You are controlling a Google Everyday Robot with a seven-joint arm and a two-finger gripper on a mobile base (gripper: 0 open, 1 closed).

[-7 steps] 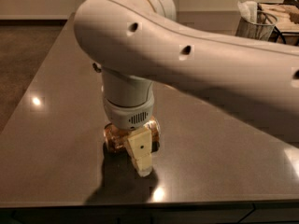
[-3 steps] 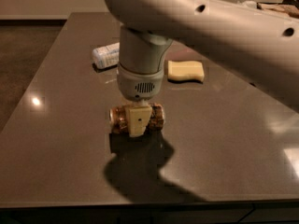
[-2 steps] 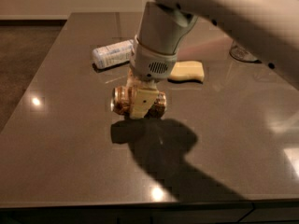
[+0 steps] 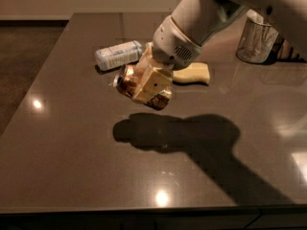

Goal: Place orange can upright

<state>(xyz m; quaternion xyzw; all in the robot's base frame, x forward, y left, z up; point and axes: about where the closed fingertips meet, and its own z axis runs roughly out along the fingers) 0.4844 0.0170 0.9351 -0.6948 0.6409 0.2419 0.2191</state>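
Observation:
The orange can point(image 4: 128, 82) is lifted off the dark table point(image 4: 72, 143), tilted with its silver top toward the left. My gripper point(image 4: 149, 83) is shut on the orange can, its cream fingers point(image 4: 152, 84) clamped across the can's body. The white arm reaches in from the upper right. The can's shadow lies on the table below and in front of it.
A clear plastic bottle point(image 4: 117, 54) with a pale label lies on its side behind the can. A yellow sponge point(image 4: 194, 74) lies right of it. A mesh cup point(image 4: 255, 41) stands at the back right. The table's near edge runs along the bottom.
The gripper has lifted the orange can off the table and tilted it. The arm has swung up and to the right, uncovering the bottle and the sponge.

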